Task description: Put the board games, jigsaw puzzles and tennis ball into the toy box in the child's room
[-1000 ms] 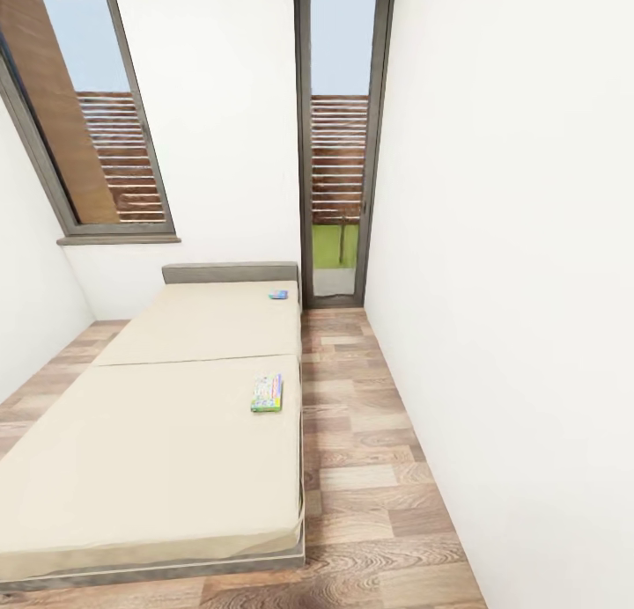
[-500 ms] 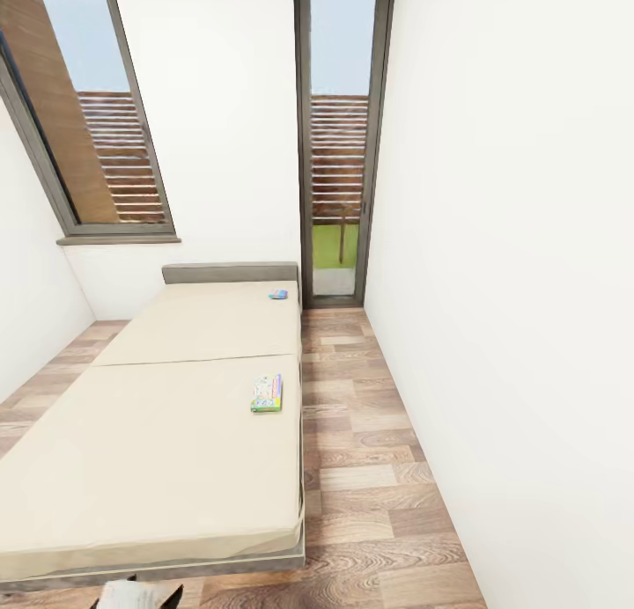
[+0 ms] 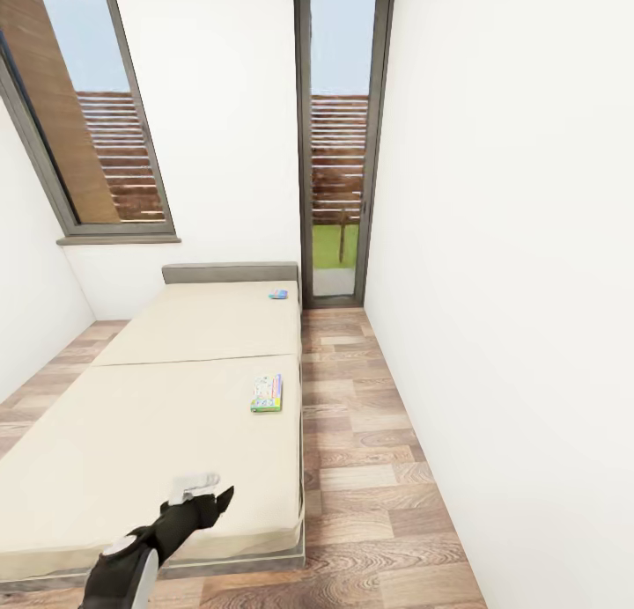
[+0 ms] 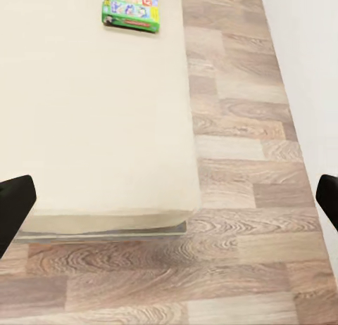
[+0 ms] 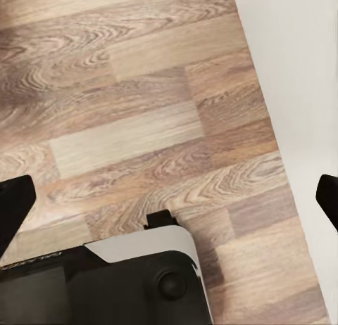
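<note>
Bright even daylight, soft shadows, wide-angle stretch at edges.

Walls (image 3: 493,239): plain white.
Floor (image 3: 361,468): wood planks in mixed browns.
Windows (image 3: 339,143): tall, grey-framed, slatted fence and grass outside.
Bed (image 3: 176,415): beige mattress, grey headboard.
Light: even daylight.
</note>
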